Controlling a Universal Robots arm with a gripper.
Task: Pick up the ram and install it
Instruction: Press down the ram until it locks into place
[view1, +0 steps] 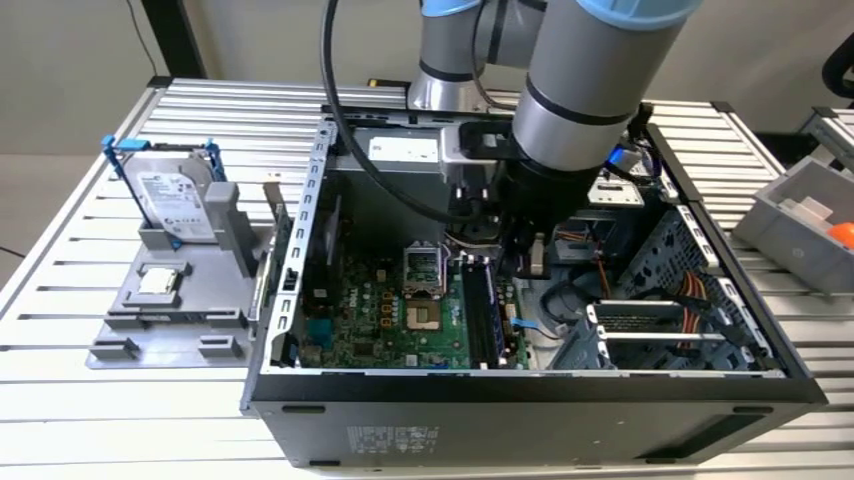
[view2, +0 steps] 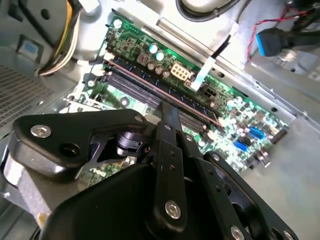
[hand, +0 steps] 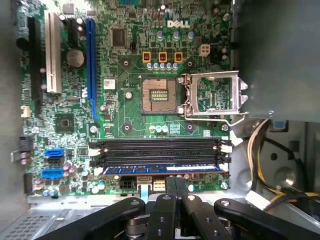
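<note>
With its fingers pressed together, the gripper (hand: 175, 187) is just above the ram (hand: 160, 170) in the motherboard (hand: 130, 105) slot.

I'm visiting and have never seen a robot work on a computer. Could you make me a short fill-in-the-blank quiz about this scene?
1. The ram is a long, thin stick coloured ____.
2. It lies in one of the motherboard's black memory ____.
3. The end effector is inside the open computer ____.
4. In the exterior view, the hard drive stands on a grey stand to the case's ____.

Missing words: blue; slots; case; left
</note>
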